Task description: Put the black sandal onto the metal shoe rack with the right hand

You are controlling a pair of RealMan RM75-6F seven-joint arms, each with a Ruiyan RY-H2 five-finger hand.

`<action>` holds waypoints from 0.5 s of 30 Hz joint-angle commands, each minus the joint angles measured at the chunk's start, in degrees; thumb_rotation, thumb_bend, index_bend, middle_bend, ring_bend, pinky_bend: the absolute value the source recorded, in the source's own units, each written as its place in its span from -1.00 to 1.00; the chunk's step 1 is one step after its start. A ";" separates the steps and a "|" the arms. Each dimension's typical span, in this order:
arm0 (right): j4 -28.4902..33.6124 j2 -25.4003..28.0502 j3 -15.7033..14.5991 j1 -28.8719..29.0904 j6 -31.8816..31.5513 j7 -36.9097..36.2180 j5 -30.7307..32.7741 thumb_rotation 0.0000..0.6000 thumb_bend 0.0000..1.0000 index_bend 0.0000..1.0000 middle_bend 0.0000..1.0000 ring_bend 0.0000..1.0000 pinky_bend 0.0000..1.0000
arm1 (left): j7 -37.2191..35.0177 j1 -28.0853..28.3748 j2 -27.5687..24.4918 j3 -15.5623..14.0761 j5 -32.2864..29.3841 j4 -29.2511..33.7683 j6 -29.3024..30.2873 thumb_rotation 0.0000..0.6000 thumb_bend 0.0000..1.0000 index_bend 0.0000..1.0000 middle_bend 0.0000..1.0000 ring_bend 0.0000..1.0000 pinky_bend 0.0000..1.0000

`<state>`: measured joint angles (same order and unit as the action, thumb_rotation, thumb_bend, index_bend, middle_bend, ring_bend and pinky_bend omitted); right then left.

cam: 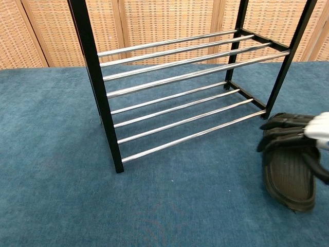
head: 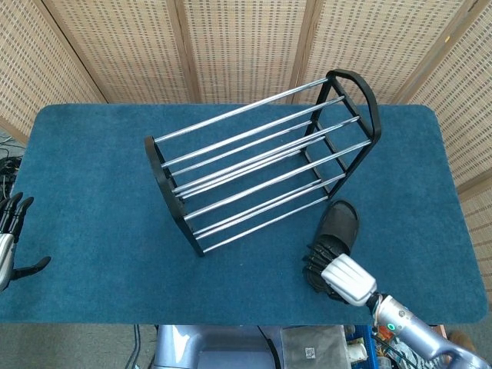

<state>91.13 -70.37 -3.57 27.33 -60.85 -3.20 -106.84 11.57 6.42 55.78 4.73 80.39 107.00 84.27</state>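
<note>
my right hand (head: 335, 267) over black sandal (head: 339, 225), fingers (cam: 281, 132) spread across it, grip unclear | sandal flat on blue table (head: 92, 184) just beside metal shoe rack (head: 261, 157) | left hand (head: 9, 244) at table edge, fingers apart

Rectangular table covered in blue carpet-like cloth (head: 92, 177), bearing a two-tier shoe rack of chrome bars and black end frames (head: 261, 157) set diagonally at centre, and a black rubber slide sandal (head: 338, 227) lying just beside the rack's right end.
</note>
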 commanded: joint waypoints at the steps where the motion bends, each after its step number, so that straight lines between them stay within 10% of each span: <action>1: 2.11 -2.67 1.72 2.14 3.75 3.94 3.30 1.00 1.00 -0.39 -0.56 -0.96 -1.00 | -0.03 0.04 -0.02 0.04 -0.18 -0.04 -0.08 1.00 -0.80 -1.00 -1.00 -1.00 -1.00; 15: 3.64 -7.91 2.32 3.87 12.67 15.91 14.15 1.00 1.00 -0.39 -0.55 -0.96 -1.00 | -1.57 -0.04 -0.74 0.13 -0.51 -0.15 -0.21 1.00 -0.80 -1.00 -1.00 -1.00 -1.00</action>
<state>94.85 -77.85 -0.99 31.07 -49.52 10.98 -94.40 10.03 6.40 55.06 4.87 79.86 106.86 84.06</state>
